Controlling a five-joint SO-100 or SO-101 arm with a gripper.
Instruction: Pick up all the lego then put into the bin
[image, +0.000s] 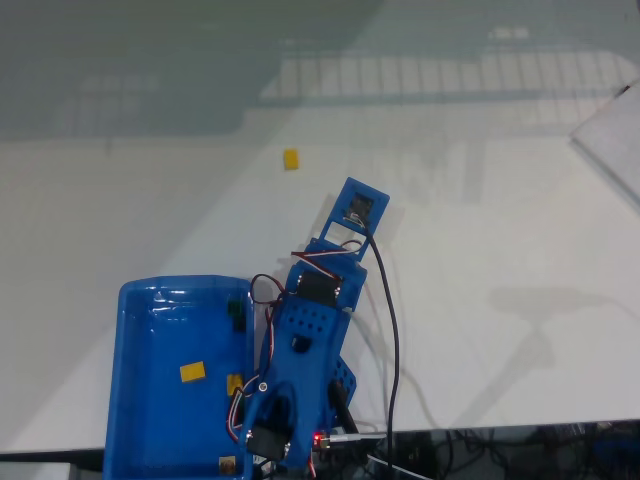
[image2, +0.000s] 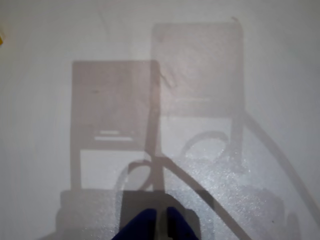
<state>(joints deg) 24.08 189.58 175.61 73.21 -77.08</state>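
One yellow lego lies on the white table, up and to the left of the blue arm's wrist in the fixed view. The blue bin stands at the lower left beside the arm's base. It holds yellow lego and a dark piece near its right wall. In the wrist view my gripper pokes in at the bottom edge over bare table, its blue fingertips almost touching with nothing between them. A yellow lego speck shows at the left edge.
A pale flat sheet lies at the right edge of the fixed view. A black cable runs from the wrist down to the table's front edge. The arm's shadows fall on the table in the wrist view.
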